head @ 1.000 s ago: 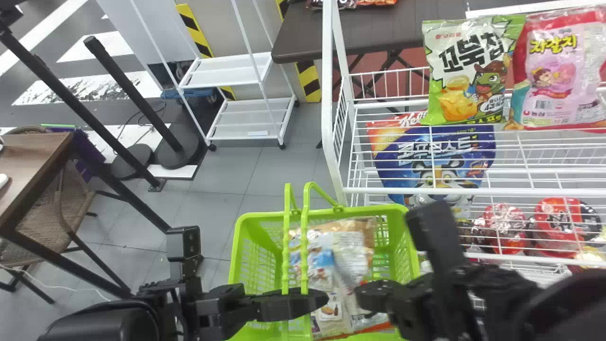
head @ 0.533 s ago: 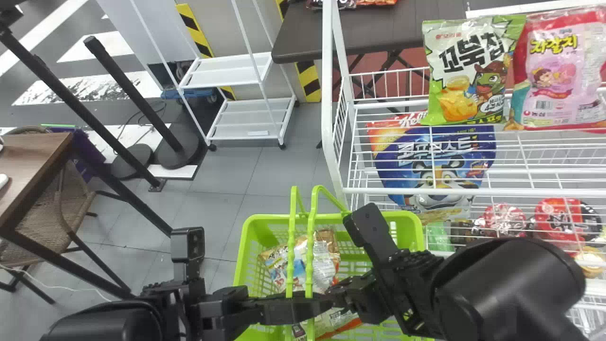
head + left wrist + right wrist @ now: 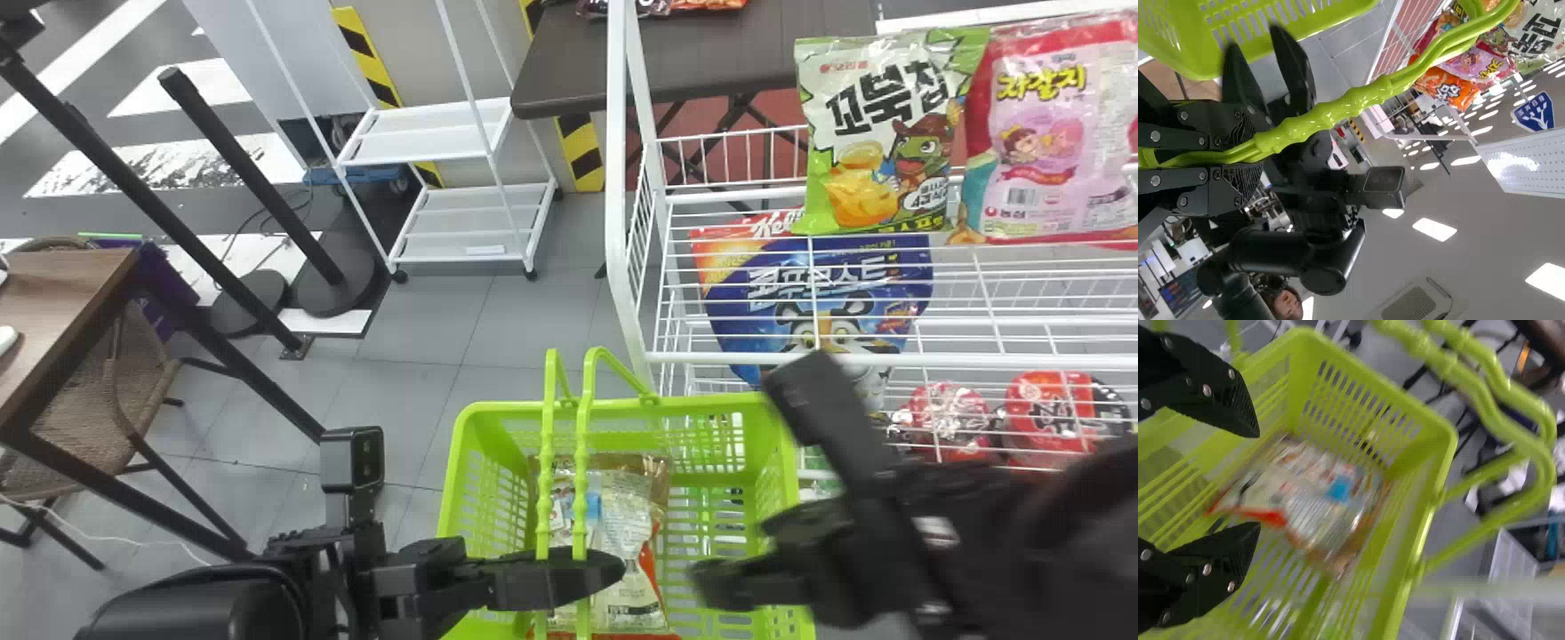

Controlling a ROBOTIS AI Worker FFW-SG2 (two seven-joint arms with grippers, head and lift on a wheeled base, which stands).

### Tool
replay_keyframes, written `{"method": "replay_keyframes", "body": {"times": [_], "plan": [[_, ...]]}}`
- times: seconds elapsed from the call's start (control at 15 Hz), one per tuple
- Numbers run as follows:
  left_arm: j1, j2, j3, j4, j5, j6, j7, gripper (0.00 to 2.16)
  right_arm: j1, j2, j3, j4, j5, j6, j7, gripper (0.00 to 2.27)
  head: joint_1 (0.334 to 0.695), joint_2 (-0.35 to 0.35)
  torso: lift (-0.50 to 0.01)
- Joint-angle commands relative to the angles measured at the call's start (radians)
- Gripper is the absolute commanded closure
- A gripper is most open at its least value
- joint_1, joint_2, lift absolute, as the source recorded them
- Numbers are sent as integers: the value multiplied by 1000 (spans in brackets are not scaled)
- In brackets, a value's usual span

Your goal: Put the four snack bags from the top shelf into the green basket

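My right claw (image 3: pixel 1259 480) has just drawn back from the middle of the basket (image 3: pixel 516 406) toward its shelf side. Half a second ago it was right at the snack bag (image 3: pixel 624 524); now the two fingers stand apart with nothing between them, and the bag lies on the basket's floor, beneath my claw and to its left. It sat askew then and lies straighter now, so I take it as dropped in or nudged into place. There may be another packet under it; I can't count them from here.

My left claw (image 3: pixel 1248 155) is closed on the green handles (image 3: pixel 1325 113), keeping the basket steady to the left of my right claw.

Well ahead of my right claw and off to its right, the turtle chip bag (image 3: pixel 876 133) and the pink bag (image 3: pixel 1045 151) wait on the top shelf (image 3: pixel 1022 361), with an orange bag (image 3: pixel 1445 87) near them. So the job is only part done. I judge the next move is to rise clear of the rim, which my fingers could snag, and go for one of those.
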Motion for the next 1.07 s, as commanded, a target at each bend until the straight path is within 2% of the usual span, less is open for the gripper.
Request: {"method": "replay_keyframes", "body": {"times": [0.0,0.07,0.13,0.2,0.4,0.47,0.6,0.87,0.93,1.0], "plan": [[-2,3,0,2,5,0,-10,2148,42,-42,-174,-149,67,53,0,80,695,350,0],[-4,3,0,2,5,0,-10,2148,34,-40,-228,-144,107,26,0,80,695,350,0],[-5,2,-1,2,5,0,-10,2148,14,-37,-266,-92,131,-127,0,80,695,329,0],[-7,2,-3,2,5,0,-10,2148,-21,-36,-281,-17,144,-293,-2,80,695,278,0],[-4,0,-6,2,5,0,-10,2148,-162,-25,-277,264,156,-636,-37,83,695,154,0],[-2,-1,-5,2,5,-3,-10,2148,-220,-10,-266,394,173,-790,-46,83,695,138,0],[3,-4,-1,2,5,-3,-10,2148,-349,43,-254,663,223,-962,-60,83,695,121,0],[7,-4,0,3,6,-3,-10,2148,-529,104,-238,1031,232,-1158,-63,100,695,118,0],[9,-4,0,2,6,-3,-10,2148,-546,113,-235,1064,236,-1161,-63,154,695,122,0],[10,-4,0,3,6,-3,-10,2148,-559,113,-232,1084,236,-1149,-54,434,695,128,0]]}}
